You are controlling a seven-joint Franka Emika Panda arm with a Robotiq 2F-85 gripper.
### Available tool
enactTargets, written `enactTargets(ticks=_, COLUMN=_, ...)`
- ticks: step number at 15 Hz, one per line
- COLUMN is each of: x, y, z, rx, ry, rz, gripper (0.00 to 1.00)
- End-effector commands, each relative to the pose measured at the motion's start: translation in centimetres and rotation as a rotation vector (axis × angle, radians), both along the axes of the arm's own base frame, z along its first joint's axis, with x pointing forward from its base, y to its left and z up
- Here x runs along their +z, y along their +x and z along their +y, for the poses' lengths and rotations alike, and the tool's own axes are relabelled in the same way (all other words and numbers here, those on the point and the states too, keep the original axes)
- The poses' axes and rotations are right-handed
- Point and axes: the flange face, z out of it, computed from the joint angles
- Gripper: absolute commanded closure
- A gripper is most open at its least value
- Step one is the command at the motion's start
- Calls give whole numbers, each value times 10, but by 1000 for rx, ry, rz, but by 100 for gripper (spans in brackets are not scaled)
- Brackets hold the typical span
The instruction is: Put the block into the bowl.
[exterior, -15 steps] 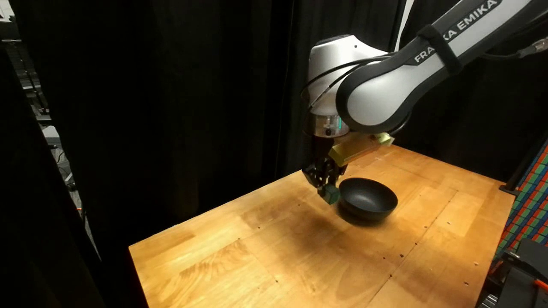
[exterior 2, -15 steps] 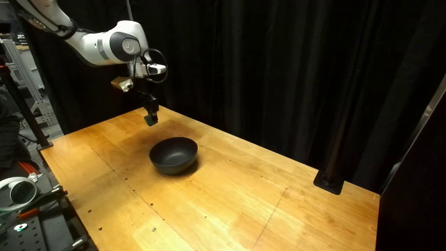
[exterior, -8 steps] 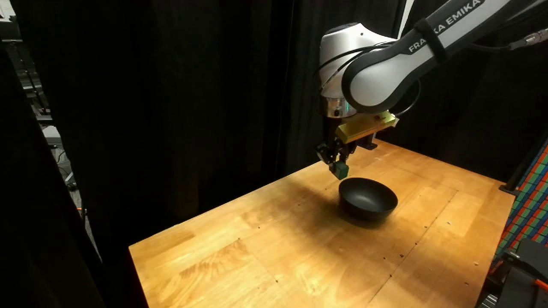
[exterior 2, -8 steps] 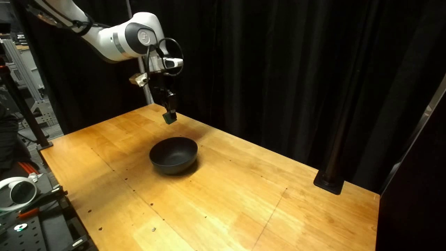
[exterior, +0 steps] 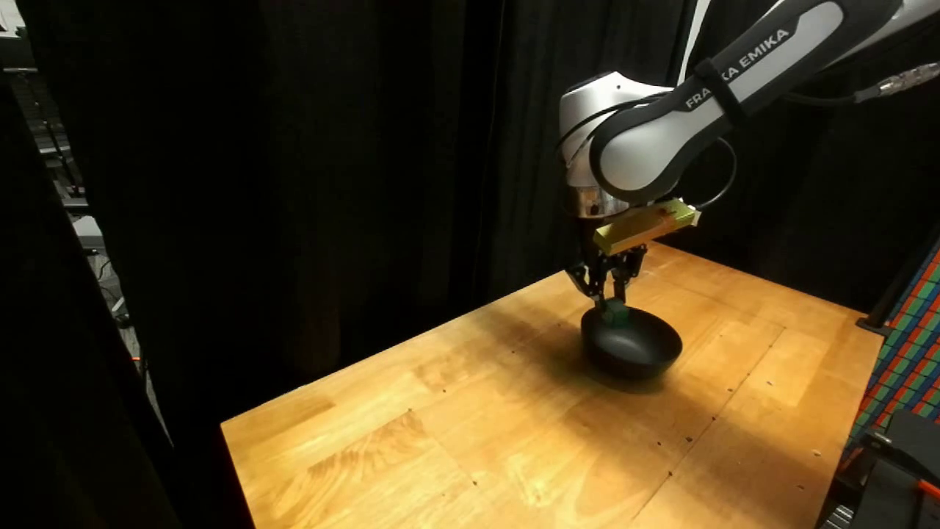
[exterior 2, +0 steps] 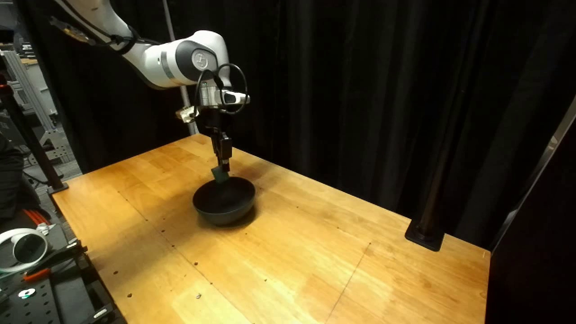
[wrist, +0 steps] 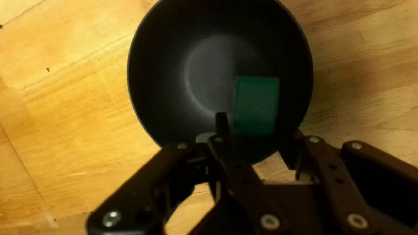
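Observation:
The block (exterior: 617, 314), a small green cube, sits tilted between the fingers of my gripper (exterior: 612, 300). The gripper is opening around it, though the finger contact is dark in the wrist view. The black bowl (exterior: 633, 354) stands upright on the table. In the wrist view the block (wrist: 256, 106) is over the bowl's inside (wrist: 163, 75), off its centre, just past my fingertips (wrist: 254, 129). In an exterior view the block (exterior 2: 220, 174) overlaps the far rim of the bowl (exterior 2: 225, 212), under my gripper (exterior 2: 226, 166). I cannot tell whether the block touches the bowl.
The wooden table (exterior: 455, 433) carries the bowl. Black posts on square bases stand at table edges, with a base (exterior 2: 424, 236) near the back curtain and a base (exterior 2: 57, 188) at a corner. A dark cart (exterior 2: 49, 279) with equipment is beside the table.
My gripper has carried the block sideways from beside the bowl, rising first, then lowering over the bowl's inside. The bowl has not moved.

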Motion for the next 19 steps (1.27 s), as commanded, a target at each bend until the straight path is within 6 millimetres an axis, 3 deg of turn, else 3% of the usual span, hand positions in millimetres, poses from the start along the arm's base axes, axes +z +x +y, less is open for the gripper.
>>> enactTargets(ticks=1, x=24, y=2, z=0, rx=-10, ry=60, rz=-9, gripper=26)
enactTargets(ticks=4, x=67, y=-5, z=0, rx=-4, ry=143, rz=-46, gripper=4)
enactTargets(ticks=5, x=84, y=-7, z=-1, rx=9, ry=177, rz=-67, gripper=1)
enactTargets(ticks=9, x=146, y=-14, z=-12, rx=67, ry=311, rz=-128, gripper=0)
enactTargets(ticks=12, x=178, y=-23, z=-23, rx=155, ry=368, rz=-107, gripper=0)
enactTargets(ticks=16, x=195, y=-33, z=-34, rx=190, ry=383, rz=-62, gripper=0)
enactTargets(ticks=17, x=186, y=-24, z=-32, rx=172, ry=351, rz=-72, gripper=0)
enactTargets(ticks=19, x=188, y=-27, z=-34, rx=176, ry=353, rz=-63, gripper=0)
